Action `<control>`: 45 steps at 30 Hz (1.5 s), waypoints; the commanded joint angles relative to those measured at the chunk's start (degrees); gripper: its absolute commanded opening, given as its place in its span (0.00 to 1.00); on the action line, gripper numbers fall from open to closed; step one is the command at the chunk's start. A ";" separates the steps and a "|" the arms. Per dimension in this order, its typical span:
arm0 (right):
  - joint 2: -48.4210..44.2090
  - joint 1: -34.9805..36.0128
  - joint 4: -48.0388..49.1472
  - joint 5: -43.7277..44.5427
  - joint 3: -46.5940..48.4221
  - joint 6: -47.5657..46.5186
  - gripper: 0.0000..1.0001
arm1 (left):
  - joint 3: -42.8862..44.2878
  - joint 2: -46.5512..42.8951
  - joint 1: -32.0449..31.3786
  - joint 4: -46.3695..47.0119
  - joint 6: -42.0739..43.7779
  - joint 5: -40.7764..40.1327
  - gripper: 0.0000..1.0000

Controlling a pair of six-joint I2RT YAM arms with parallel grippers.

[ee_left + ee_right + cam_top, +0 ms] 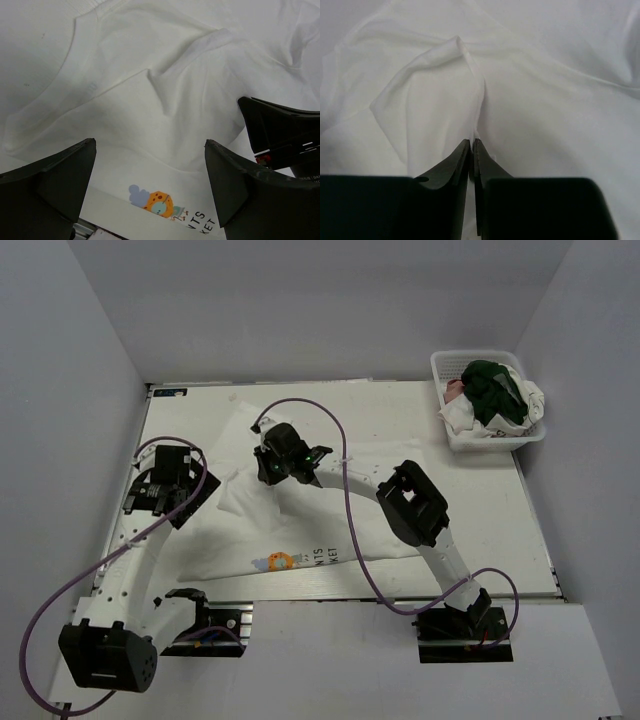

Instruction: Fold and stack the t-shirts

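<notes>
Over the left half of the table (490,520), the white graphic t-shirt (300,530) lies rumpled, print toward the near edge, with the right gripper (472,141) pinched closed on its raised middle fold and the left gripper (150,145) hovering wide open just left of that fold.

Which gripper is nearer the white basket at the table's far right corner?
Right. The right gripper pinches the white t-shirt mid-table, left of the basket; the left gripper hangs open farther left.
</notes>
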 commanded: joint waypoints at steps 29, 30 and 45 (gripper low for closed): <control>-27.75 -20.14 -8.87 27.27 -18.10 4.14 0.91 | 69.86 74.66 -0.41 12.99 39.16 1.80 1.00; -28.54 -21.71 -9.22 27.11 -20.19 4.49 0.91 | 71.65 76.69 -0.41 14.39 39.97 1.80 1.00; -27.49 -31.04 -13.88 24.83 -23.47 8.62 0.91 | 77.20 90.06 -0.41 30.39 39.99 10.41 1.00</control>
